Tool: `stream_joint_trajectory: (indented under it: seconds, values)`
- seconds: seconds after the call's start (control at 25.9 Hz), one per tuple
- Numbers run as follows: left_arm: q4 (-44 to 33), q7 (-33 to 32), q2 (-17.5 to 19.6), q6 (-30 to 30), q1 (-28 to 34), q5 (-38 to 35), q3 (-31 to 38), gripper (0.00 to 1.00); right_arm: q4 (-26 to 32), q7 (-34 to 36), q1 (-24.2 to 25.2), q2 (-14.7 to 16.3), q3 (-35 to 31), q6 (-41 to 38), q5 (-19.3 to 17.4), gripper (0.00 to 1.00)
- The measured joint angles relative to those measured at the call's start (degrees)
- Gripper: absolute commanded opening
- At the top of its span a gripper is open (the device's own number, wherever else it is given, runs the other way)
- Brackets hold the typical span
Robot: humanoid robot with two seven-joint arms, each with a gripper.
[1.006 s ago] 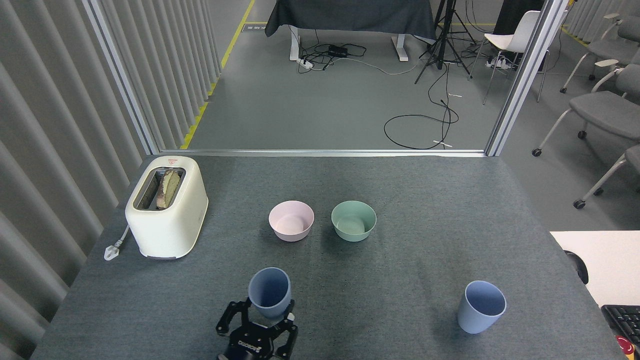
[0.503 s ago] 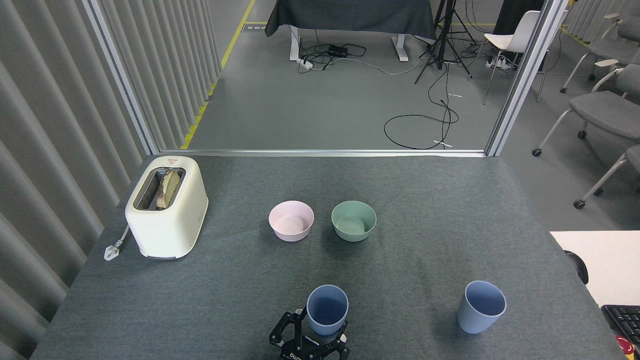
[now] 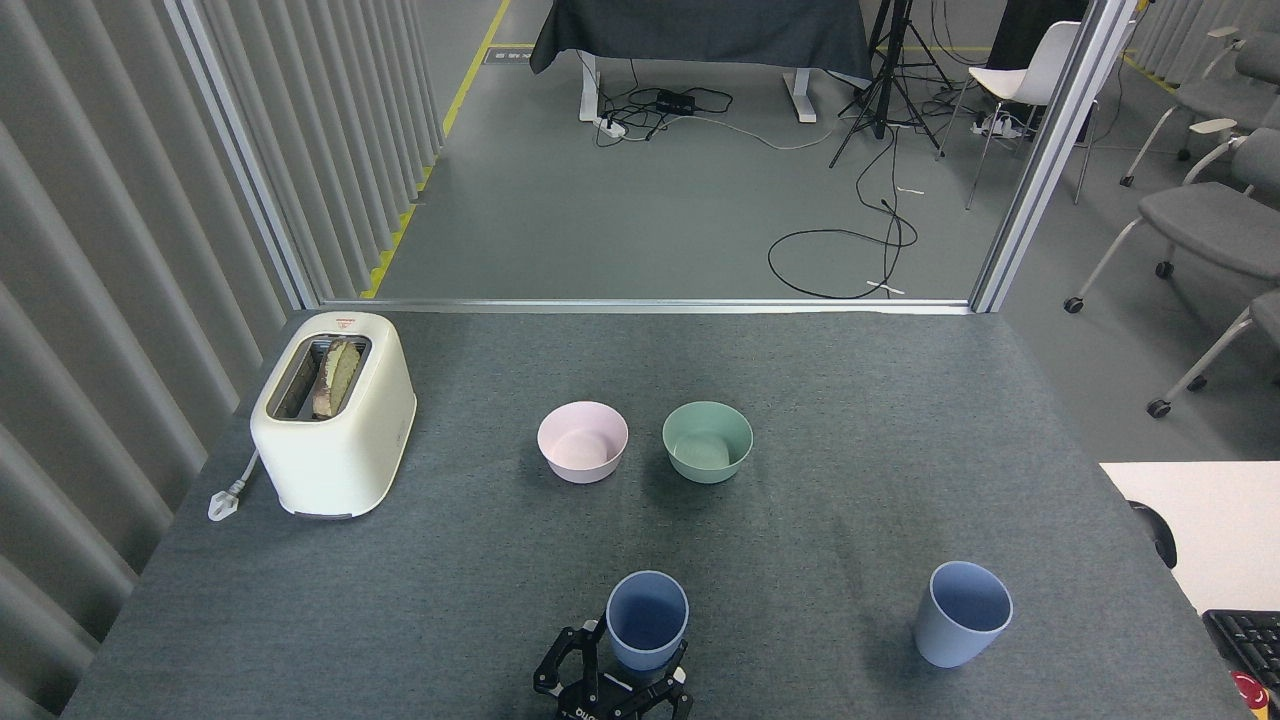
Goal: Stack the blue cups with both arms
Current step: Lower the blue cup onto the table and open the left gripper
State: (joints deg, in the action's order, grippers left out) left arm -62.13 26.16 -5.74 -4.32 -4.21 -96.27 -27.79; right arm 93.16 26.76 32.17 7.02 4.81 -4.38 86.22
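One blue cup stands upright near the table's front edge, at the centre, with my left gripper shut on its lower body; black claw fingers show on both sides of it. The cup's base is hidden behind the gripper. The other blue cup stands alone and upright at the front right of the table, several cup widths to the right of the held one. My right gripper is out of view.
A pink bowl and a mint-green bowl sit side by side mid-table, behind the held cup. A cream toaster with bread stands at the left. The grey table ends at the right beside a white desk.
My left gripper carried its blue cup from the front left to the front centre, then eased slightly back left. The right-hand cup and both bowls stayed put.
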Motion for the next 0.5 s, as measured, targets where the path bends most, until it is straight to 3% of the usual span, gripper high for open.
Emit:
stream_joint_trajectory:
  seconds: [0.5]
  values:
    - [2.7, 0.1, -0.5, 0.0, -0.4, 0.3, -0.2, 0.75, 0.0, -0.1, 0.0, 0.0, -0.1, 0.0, 0.0, 1.0]
